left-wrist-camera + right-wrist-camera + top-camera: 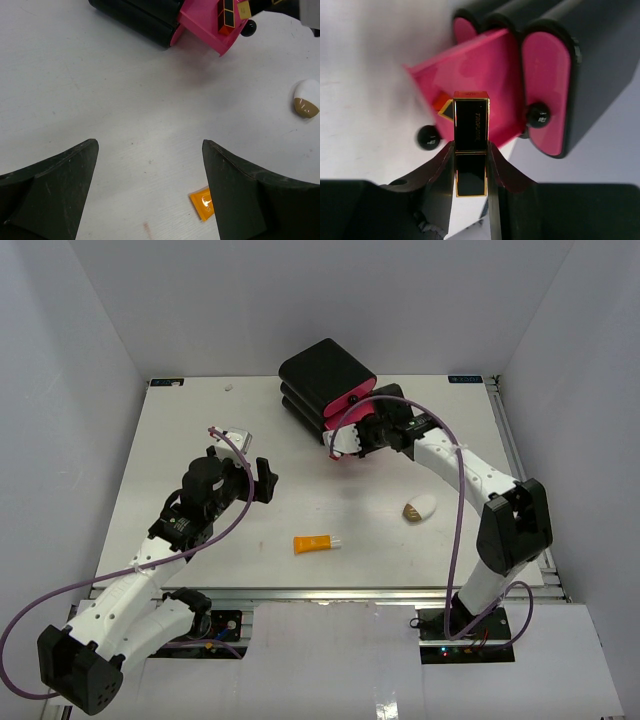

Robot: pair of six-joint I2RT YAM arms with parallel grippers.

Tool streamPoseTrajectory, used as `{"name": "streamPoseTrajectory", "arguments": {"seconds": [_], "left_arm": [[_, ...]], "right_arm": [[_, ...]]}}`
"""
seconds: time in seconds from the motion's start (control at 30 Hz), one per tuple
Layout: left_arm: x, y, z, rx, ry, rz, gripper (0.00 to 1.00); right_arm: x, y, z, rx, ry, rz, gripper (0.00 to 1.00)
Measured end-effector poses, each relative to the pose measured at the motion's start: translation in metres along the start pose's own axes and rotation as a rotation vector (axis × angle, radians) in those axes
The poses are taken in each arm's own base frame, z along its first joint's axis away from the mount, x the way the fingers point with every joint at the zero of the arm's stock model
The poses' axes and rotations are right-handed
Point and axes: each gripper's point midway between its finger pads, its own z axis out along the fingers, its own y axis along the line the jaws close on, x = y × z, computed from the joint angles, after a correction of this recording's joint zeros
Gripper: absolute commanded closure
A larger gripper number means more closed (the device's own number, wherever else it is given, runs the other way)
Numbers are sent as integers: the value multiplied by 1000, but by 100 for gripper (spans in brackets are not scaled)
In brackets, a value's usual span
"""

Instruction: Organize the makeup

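My right gripper (471,145) is shut on a black-and-gold lipstick tube (471,122), holding it upright over the pulled-out pink drawer (475,70) of the black box (325,375). A corner of another black-and-gold piece (445,109) lies in that drawer. In the top view the right gripper (347,443) hangs at the drawer's front. The orange tube with a white cap (316,543) lies on the table near the front, and the white-and-brown egg-shaped piece (420,507) lies to its right. My left gripper (150,145) hovers open and holds nothing, with the orange tube (201,204) beside its right finger.
The box's two other pink drawer fronts (546,85) are closed, each with a black knob (538,114). The open drawer's knob (428,137) sticks out toward my right gripper. White walls enclose the table (200,440) on three sides.
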Motion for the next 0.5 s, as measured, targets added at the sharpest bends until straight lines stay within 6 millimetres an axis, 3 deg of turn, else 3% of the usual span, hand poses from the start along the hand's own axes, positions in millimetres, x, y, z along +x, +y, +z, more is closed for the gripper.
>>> {"name": "streamPoseTrajectory", "arguments": {"seconds": [0.13,0.33,0.5], "left_arm": [[-1,0,1,0,-7,1,5],[-1,0,2,0,-6,3,4],[0,0,2,0,-2,3,4]], "right_arm": [[14,-27,25,38,60,-53,81],[33,-18,62,-9,106,-88,68],[40,-12,75,-22,129,-83,41]]}}
